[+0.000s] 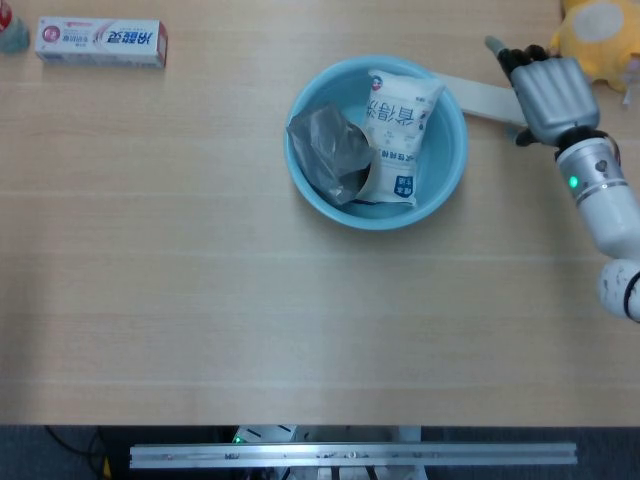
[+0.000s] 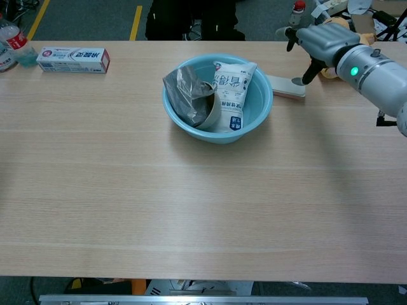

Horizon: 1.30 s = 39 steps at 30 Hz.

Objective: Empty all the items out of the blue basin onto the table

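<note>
1. A light wooden table (image 1: 200,300) fills both camera views.
2. A blue basin (image 1: 449,160) sits on the table, right of centre and toward the far edge.
3. Inside the basin, a white pouch (image 1: 398,130) with blue lettering leans against the right side of the bowl.
4. A crumpled grey bag (image 1: 328,152) lies in the left half of the basin, touching the pouch.
5. A flat beige box (image 2: 285,85) lies on the table just beside the basin's right rim, outside it.
6. The right hand (image 1: 546,88) hovers over the far end of this box. Its fingers are spread, and one dark fingertip (image 2: 299,81) is close to the box. The hand grasps nothing.
7. The right arm (image 1: 605,205) runs off the right edge, with a green light glowing at the wrist.
8. The left hand does not appear in either view.
9. A toothpaste box (image 1: 101,42) lies at the far left of the table, well apart from the basin.
10. A yellow soft toy (image 1: 597,28) sits at the far right corner, behind the right hand.
</note>
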Motion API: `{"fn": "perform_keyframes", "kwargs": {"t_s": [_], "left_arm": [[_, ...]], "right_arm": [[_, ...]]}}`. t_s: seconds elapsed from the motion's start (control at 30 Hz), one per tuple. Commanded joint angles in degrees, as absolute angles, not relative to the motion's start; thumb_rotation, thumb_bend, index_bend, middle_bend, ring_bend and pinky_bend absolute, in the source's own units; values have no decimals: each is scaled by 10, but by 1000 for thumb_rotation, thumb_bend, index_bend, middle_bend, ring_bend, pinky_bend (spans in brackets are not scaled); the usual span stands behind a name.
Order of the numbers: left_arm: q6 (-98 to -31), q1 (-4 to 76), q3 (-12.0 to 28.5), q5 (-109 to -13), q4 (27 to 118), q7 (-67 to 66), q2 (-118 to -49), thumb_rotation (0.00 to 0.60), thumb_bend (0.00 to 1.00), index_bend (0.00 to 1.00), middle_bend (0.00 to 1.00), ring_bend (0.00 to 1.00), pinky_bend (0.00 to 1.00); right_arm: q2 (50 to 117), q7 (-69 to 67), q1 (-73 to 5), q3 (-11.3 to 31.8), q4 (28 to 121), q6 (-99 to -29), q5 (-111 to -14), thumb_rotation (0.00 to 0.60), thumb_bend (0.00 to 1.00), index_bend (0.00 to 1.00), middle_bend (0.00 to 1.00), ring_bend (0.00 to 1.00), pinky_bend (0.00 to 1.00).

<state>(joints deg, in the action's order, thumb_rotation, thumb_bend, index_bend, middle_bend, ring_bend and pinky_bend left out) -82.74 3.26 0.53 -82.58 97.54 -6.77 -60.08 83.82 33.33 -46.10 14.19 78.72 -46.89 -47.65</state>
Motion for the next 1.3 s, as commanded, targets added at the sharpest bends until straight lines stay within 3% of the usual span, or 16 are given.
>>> {"fn": "perform_keyframes", "kwargs": {"t_s": [0.03,0.23,0.43,0.77,1.3], "left_arm": [[-829,31,4,-827,977,-68,-600,600,220,294,286,249,212],[-828,28,1,-826,980,-68,-598,600,219,294,286,249,212],[-833,25,0,-828,980,-60,-593,600,219,294,286,249,212],[-837,12,-7,-824,971,-41,-588,600,220,294,287,249,212],[-839,7,-7,-828,957,-21,-590,600,219,294,287,249,212]], "right_arm": [[778,324,-468,142,879,-472,-527,600,131,48,290,196,414],[754,330,-486,133,948,-469,-544,600,49,88,306,216,416],[774,380,-540,130,959,-458,-473,600,43,88,306,216,424],[824,461,-629,105,948,-477,-346,600,38,88,306,217,428],[865,517,-666,44,841,-496,-300,600,38,92,306,217,428]]}}
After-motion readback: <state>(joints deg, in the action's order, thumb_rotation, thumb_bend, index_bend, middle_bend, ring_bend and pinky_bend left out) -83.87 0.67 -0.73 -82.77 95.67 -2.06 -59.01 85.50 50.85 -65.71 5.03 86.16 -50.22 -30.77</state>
